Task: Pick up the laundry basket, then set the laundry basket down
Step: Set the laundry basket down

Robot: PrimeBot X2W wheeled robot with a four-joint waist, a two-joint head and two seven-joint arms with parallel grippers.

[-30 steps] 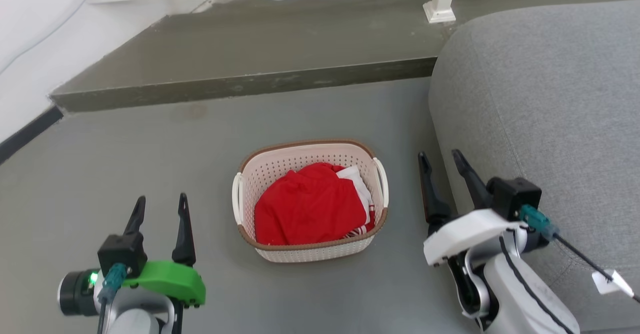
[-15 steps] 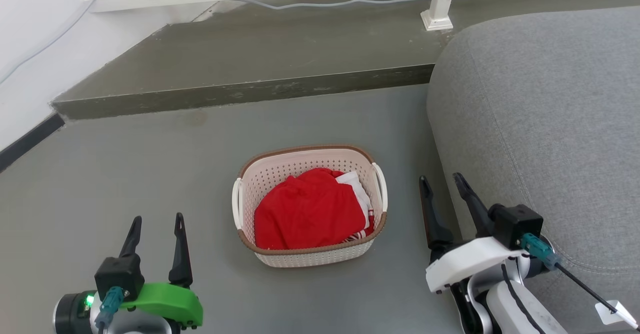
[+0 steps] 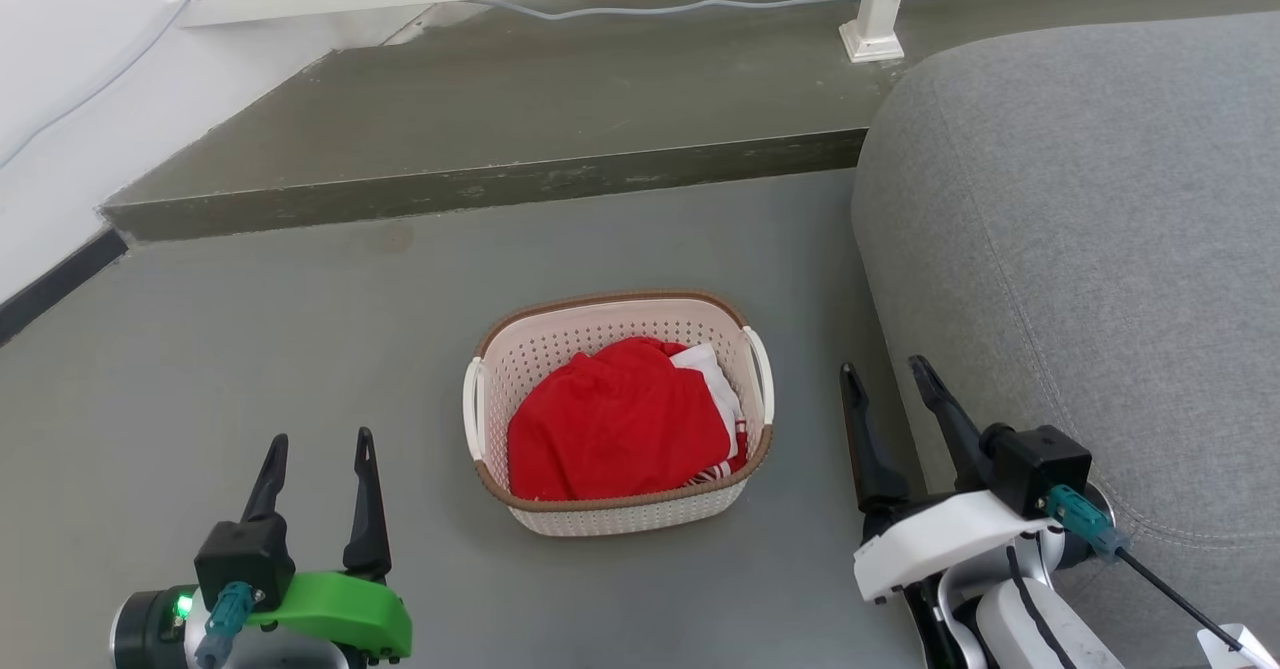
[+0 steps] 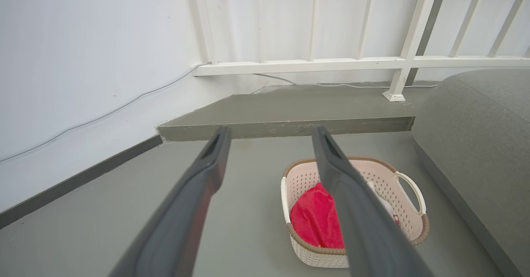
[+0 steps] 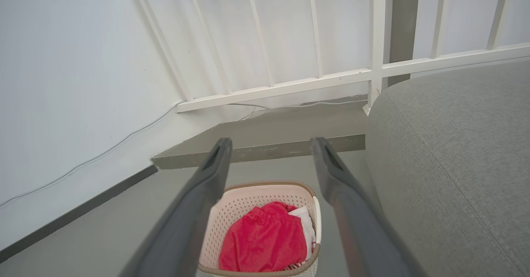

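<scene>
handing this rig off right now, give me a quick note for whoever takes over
Left gripper: open, empty, on the left of the laundry basket, apart from it.
Right gripper: open, empty, between the basket and the grey sofa, touching neither handle.
Basket: upright on the grey floor, with a red garment and some white cloth inside; both side handles are free.
Done: the grippers flank the basket; there is no grasp.
Left: take hold of the basket, probably by its handles, lift it, then set it down.
</scene>
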